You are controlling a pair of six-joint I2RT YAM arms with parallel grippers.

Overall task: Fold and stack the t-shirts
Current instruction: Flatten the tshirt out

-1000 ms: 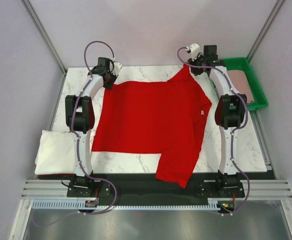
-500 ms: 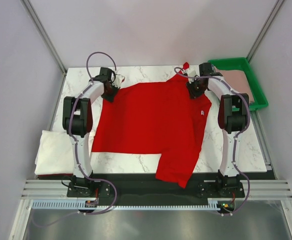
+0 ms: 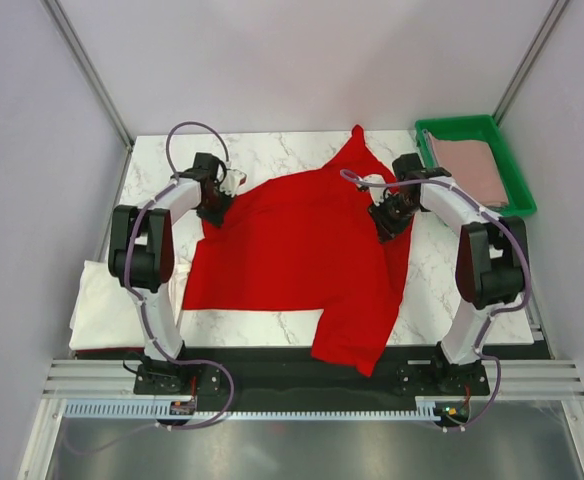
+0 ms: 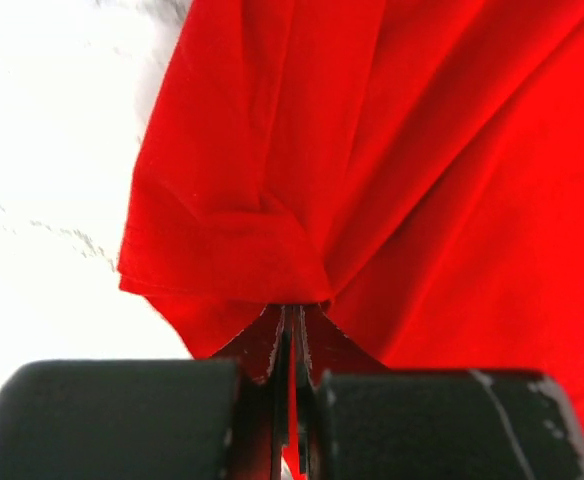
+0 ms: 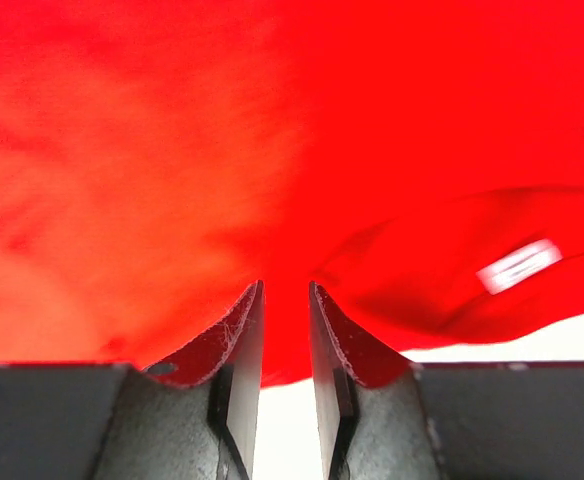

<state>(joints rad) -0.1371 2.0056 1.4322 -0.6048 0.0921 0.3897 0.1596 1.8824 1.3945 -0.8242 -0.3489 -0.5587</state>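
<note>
The red t-shirt (image 3: 302,255) lies spread on the marble table, its far edge lifted and drawn toward me. One sleeve (image 3: 357,145) still points to the far side and another hangs over the near edge. My left gripper (image 3: 212,205) is shut on the shirt's far left corner, and the left wrist view shows the cloth bunched at the jaws (image 4: 294,310). My right gripper (image 3: 387,222) is over the far right part, with the jaws (image 5: 285,290) slightly open. The white neck label (image 5: 517,265) shows to their right. A folded white t-shirt (image 3: 107,300) lies at the left. A pink t-shirt (image 3: 477,165) lies in the tray.
A green plastic tray (image 3: 520,195) stands at the back right corner of the table. The marble table (image 3: 272,150) is bare along its far strip. Grey walls with metal rails enclose the left, right and far sides.
Both grippers have moved from the far edge toward the near side, the left one dragging the shirt's far edge with it. The far sleeve has swung up and points away.
</note>
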